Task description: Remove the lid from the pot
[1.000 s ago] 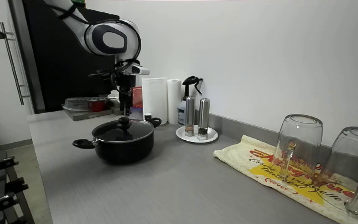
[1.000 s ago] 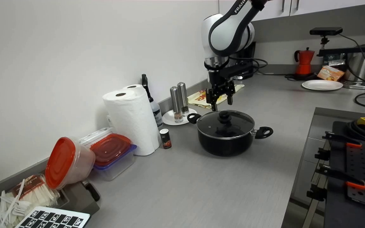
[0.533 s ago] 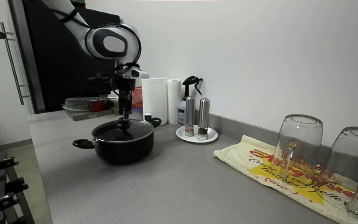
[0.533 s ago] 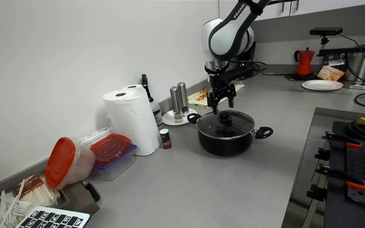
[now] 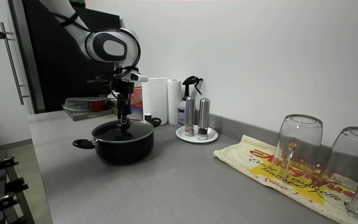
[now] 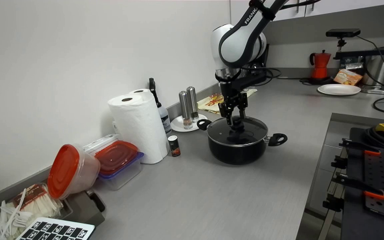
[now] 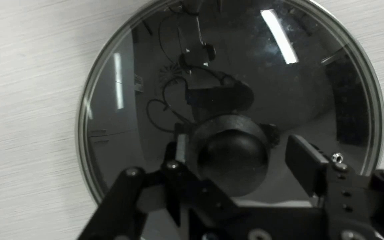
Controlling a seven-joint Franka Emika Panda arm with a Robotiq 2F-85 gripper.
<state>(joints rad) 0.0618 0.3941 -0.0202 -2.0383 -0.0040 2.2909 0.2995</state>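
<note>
The black pot (image 5: 126,152) stands on the counter with its two side handles out, and it also shows in an exterior view (image 6: 237,156). The glass lid (image 7: 305,83) with its metal-looking rim lies flat on the pot; it shows in both exterior views (image 5: 140,129) (image 6: 254,130). My gripper (image 7: 243,155) points straight down over the lid's centre, in both exterior views (image 5: 123,122) (image 6: 235,120). Its fingers are open, one on each side of the black knob (image 7: 233,163). The left finger is close to the knob; a clear gap shows at the right finger.
Paper towel rolls (image 6: 138,123), a spray bottle (image 5: 181,110) and two metal mills (image 5: 190,115) on a white plate (image 5: 182,137) stand along the wall. A small shaker (image 6: 174,145) is near the pot. Glass mugs (image 5: 297,140) stand on a cloth (image 5: 244,152).
My gripper has moved down from above the knob until its fingers are beside it. The fingers look slightly closer together. The pot and lid have not moved.
</note>
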